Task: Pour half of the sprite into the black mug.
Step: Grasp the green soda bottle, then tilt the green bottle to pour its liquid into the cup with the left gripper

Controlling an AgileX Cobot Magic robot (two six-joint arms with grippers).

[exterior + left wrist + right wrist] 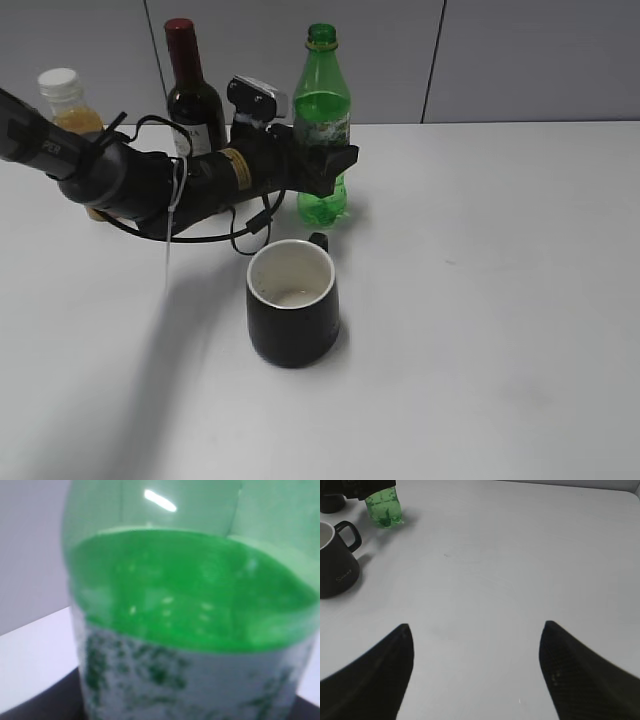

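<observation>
Left end effector [322,160] straddles the upright sprite [322,110] at its label, grip state unclear

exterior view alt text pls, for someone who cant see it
The left gripper surrounds the label of a capped green sprite bottle standing on a white table. A black mug sits in front; a wine bottle and a juice bottle stand behind the arm.

We see the sprite [322,120] between our left gripper's [330,160] jaws, black mug [292,302] before it, wine bottle [192,95] behind our arm.
</observation>
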